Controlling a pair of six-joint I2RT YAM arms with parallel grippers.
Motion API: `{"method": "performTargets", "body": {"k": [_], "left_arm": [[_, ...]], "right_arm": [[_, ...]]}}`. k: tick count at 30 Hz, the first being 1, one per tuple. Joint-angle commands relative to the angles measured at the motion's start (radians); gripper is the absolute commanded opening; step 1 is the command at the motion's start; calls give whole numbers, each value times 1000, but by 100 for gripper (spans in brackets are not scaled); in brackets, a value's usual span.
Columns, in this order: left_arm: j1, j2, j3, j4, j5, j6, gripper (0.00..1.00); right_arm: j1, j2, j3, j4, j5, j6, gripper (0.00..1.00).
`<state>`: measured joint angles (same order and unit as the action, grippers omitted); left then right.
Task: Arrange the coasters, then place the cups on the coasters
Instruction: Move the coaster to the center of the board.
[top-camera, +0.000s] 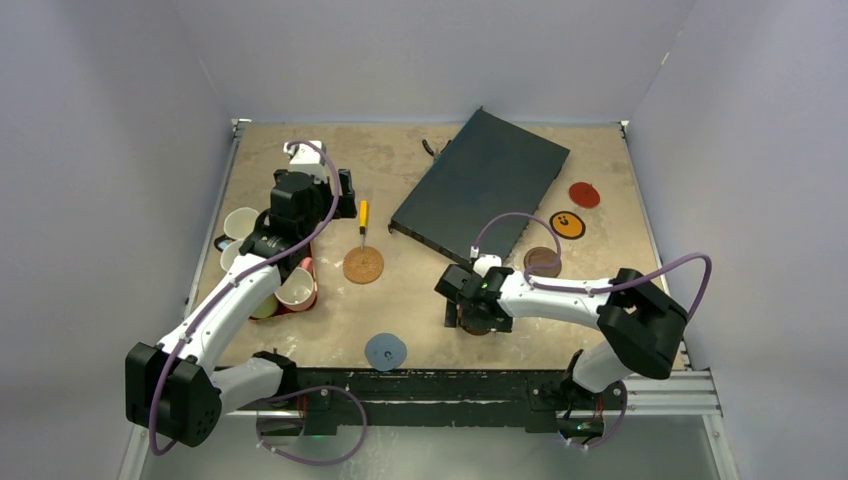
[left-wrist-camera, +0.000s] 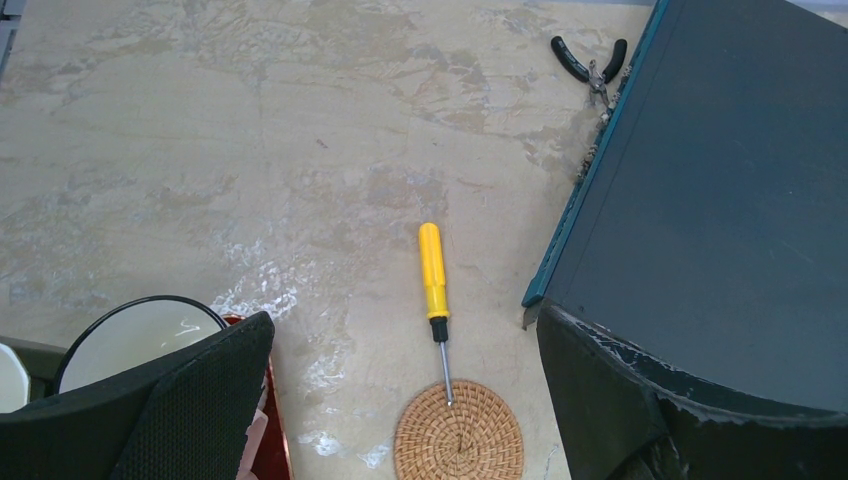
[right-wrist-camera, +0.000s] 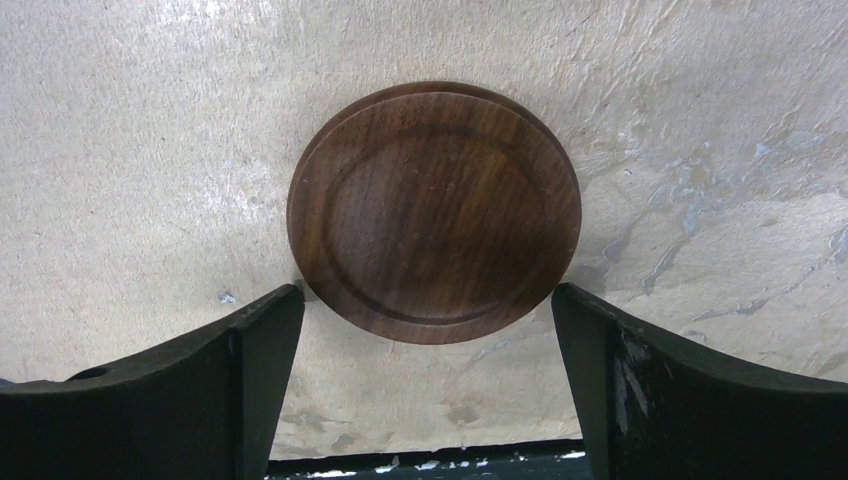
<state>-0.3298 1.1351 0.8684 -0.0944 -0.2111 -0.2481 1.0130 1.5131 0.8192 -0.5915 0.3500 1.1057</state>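
1. Top view.
   - The cups (top-camera: 240, 222) are bunched on a dark red tray (top-camera: 303, 306) at the left table (top-camera: 430, 300) edge, partly under the left arm (top-camera: 235, 295).
   - The coasters lie scattered and well apart from the cups:
     - The cork coaster (top-camera: 363, 265) is mid-table, with the tip of a yellow screwdriver (top-camera: 363, 216) on its far rim.
     - The blue-grey coaster (top-camera: 385, 351) is near the front edge.
     - The red coaster (top-camera: 584, 194), orange coaster (top-camera: 567, 224) and a dark brown coaster (top-camera: 542, 261) are in a loose line on the right.
     - The second dark brown coaster (top-camera: 478, 327) is mostly hidden under the right gripper (top-camera: 468, 312).
   - A dark flat panel (top-camera: 480, 185) lies at an angle toward the far edge. This view shows both grippers' jaws.

2. Left wrist view.
   - The left gripper (left-wrist-camera: 405, 318) is spread wide, holds nothing and hangs clear of the table.
   - One finger is over a dark-rimmed cup (left-wrist-camera: 140, 335) and the other is over the panel corner.
   - The screwdriver and cork coaster sit between them.
   - The black-handled pliers (left-wrist-camera: 590, 62) against the panel edge are plainest here.

3. Right wrist view.
   - The second dark brown coaster is in the middle of the frame. It lies flat on the table, and its wood grain and raised rim are visible only here.
   - The right gripper's fingers stand wide, flanking the coaster's near edge. I cannot tell whether they touch it.
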Motion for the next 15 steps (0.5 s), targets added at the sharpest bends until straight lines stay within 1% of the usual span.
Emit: {"method": "performTargets", "body": {"k": [1, 7, 15], "left_arm": [[-7, -1, 23, 20, 16, -8, 99], [-7, -1, 23, 22, 19, -10, 99], [-7, -4, 23, 24, 26, -13, 99]], "right_arm": [[-17, 16, 9, -24, 34, -21, 98], [-73, -31, -50, 5, 14, -42, 98], [-165, -96, -114, -40, 32, -79, 97]]}}
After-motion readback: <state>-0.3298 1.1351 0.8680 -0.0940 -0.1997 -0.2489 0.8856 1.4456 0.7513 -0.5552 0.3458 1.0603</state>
